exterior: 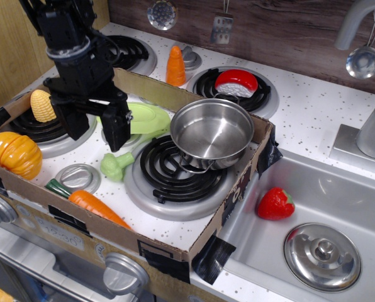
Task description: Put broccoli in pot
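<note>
The pale green toy broccoli (115, 165) lies on the stove top left of the front burner, inside the cardboard tray. The shiny steel pot (211, 133) stands upright and empty on the front right burner. My black gripper (97, 131) hangs open just above and to the left of the broccoli, its fingers (119, 130) spread wide and holding nothing. It hides part of the green plate.
A light-green plate (146, 117) lies behind the broccoli. Corn (44, 105), a pumpkin (12, 154) and a carrot (93, 204) are in the tray (175, 242). An orange carrot (175, 66) and red cheese (236, 82) stand at the back. A strawberry (275, 204) and steel lid (322, 255) lie in the sink.
</note>
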Robot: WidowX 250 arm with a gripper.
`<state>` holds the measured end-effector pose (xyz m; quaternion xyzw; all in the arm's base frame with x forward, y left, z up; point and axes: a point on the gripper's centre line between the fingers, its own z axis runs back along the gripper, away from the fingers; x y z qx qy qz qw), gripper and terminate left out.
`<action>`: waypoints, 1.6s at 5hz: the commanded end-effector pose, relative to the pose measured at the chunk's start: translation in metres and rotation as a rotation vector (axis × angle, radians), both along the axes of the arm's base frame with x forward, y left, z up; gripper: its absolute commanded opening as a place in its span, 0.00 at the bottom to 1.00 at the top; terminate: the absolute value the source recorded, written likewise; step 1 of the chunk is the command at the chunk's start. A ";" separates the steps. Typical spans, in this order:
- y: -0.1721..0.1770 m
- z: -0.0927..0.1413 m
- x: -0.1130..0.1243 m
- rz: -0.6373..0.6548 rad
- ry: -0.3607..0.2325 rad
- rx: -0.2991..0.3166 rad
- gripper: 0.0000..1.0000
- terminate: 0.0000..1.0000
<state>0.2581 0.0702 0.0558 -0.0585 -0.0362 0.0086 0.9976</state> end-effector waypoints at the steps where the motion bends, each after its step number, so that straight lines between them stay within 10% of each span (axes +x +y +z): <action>1: -0.003 -0.010 0.008 -0.028 -0.067 0.033 1.00 0.00; 4: -0.008 -0.039 0.016 -0.082 -0.093 0.015 1.00 0.00; 5: -0.008 -0.043 0.016 -0.082 -0.100 0.007 0.00 0.00; 8: -0.002 -0.008 0.018 -0.092 -0.107 0.094 0.00 0.00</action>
